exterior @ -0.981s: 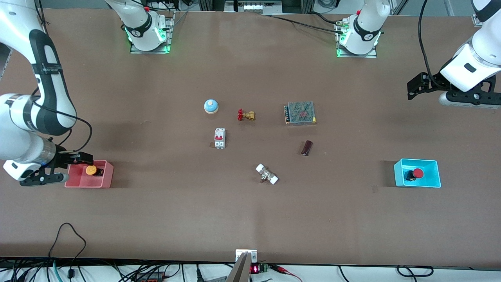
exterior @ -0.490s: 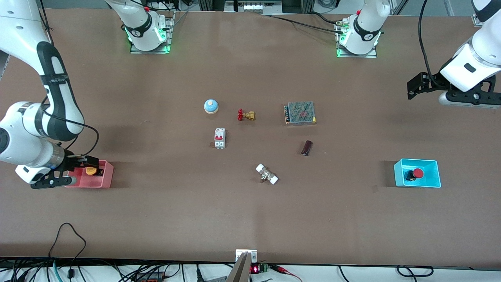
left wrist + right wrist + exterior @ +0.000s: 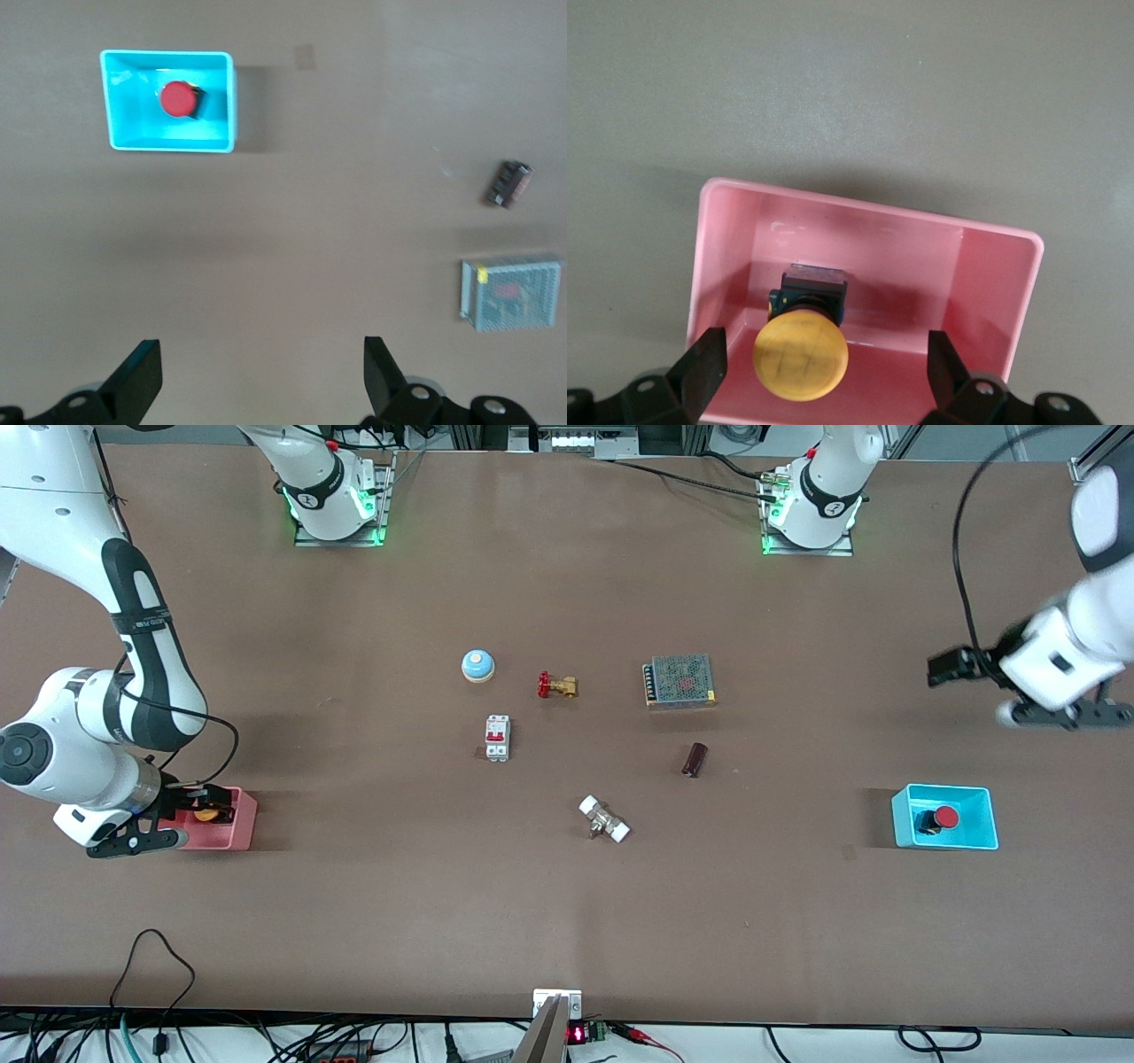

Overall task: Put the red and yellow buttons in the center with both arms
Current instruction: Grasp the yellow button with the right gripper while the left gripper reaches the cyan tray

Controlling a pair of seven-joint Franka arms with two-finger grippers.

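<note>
The yellow button [image 3: 800, 359] stands in the pink bin [image 3: 992, 266] at the right arm's end of the table. My right gripper [image 3: 826, 354] hangs open over the bin with one finger on each side of the cap, not touching it. In the front view the right gripper [image 3: 182, 819] covers much of the pink bin [image 3: 232, 819]. The red button [image 3: 178, 98] stands in the light-blue bin [image 3: 168, 142], also seen in the front view [image 3: 946, 817]. My left gripper [image 3: 263, 376] is open and empty over bare table, apart from that bin. The center tabletop [image 3: 576, 753] holds several objects.
Around the center lie a pale-blue bell [image 3: 477, 665], a brass valve [image 3: 556, 685], a mesh-topped power supply [image 3: 680, 680], a white circuit breaker [image 3: 497, 738], a dark cylinder [image 3: 695, 759] and a white-capped fitting [image 3: 604, 819].
My right gripper has moved over the pink bin until its fingers flank the yellow button. My left arm has moved toward the light-blue bin. The buttons have not moved.
</note>
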